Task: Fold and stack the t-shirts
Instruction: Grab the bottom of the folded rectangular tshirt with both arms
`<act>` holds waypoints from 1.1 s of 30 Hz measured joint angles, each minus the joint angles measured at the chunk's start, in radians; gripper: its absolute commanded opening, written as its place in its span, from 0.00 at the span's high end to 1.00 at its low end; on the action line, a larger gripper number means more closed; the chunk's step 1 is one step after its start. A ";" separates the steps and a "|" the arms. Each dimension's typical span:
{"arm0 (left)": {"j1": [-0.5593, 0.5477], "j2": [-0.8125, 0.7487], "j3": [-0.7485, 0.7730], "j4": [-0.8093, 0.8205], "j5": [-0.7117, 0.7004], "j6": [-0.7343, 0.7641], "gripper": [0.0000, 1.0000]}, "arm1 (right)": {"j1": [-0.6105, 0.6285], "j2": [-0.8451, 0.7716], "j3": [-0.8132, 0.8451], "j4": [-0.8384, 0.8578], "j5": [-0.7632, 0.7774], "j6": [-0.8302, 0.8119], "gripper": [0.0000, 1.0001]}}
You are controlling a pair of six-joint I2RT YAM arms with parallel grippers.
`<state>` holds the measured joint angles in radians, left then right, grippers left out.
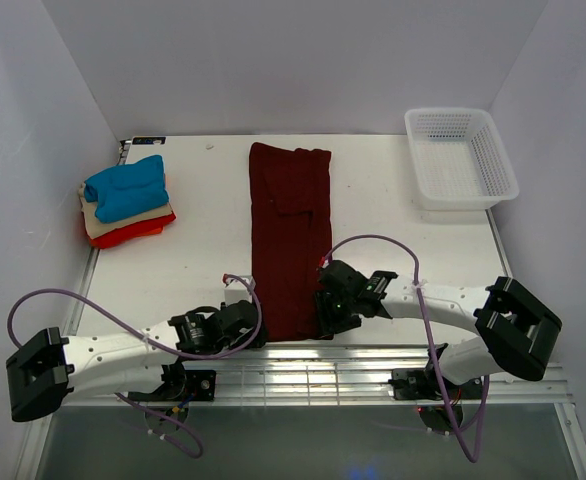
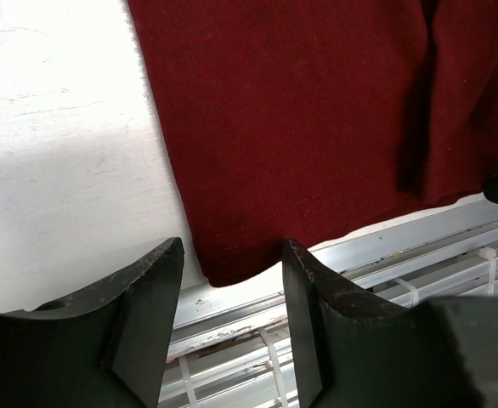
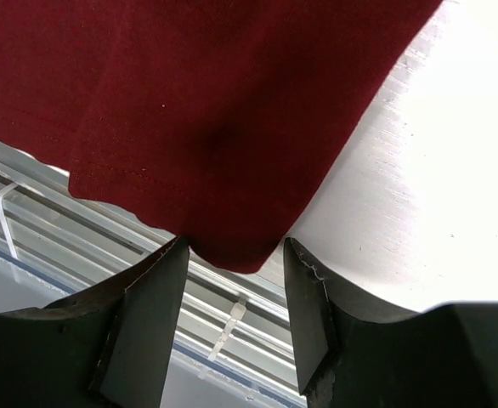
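The dark maroon t-shirt point(image 1: 290, 235) lies folded into a long narrow strip down the middle of the table, its hem at the near edge. My left gripper point(image 1: 251, 322) is open at the strip's near left corner point(image 2: 232, 270), which sits between the fingertips. My right gripper point(image 1: 325, 322) is open at the near right corner point(image 3: 232, 246), which sits between the fingertips. A stack of small folded shirts stands at the back left: blue point(image 1: 126, 187) on top, beige point(image 1: 101, 219) under it, red-orange point(image 1: 125, 235) at the bottom.
A white mesh basket point(image 1: 460, 157) stands at the back right. Metal rails point(image 1: 313, 372) run along the table's near edge under both grippers. White walls close in the left, back and right sides.
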<state>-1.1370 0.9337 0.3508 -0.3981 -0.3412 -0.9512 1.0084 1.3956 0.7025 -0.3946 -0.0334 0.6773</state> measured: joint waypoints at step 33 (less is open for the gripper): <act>0.000 0.048 0.160 -0.088 0.015 0.076 0.96 | 0.034 0.006 0.066 -0.095 0.027 -0.011 0.92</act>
<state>-1.1370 0.9821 0.5106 -0.4858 -0.3260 -0.8749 1.0424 1.4017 0.7689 -0.4900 -0.0059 0.6666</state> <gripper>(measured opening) 0.051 0.100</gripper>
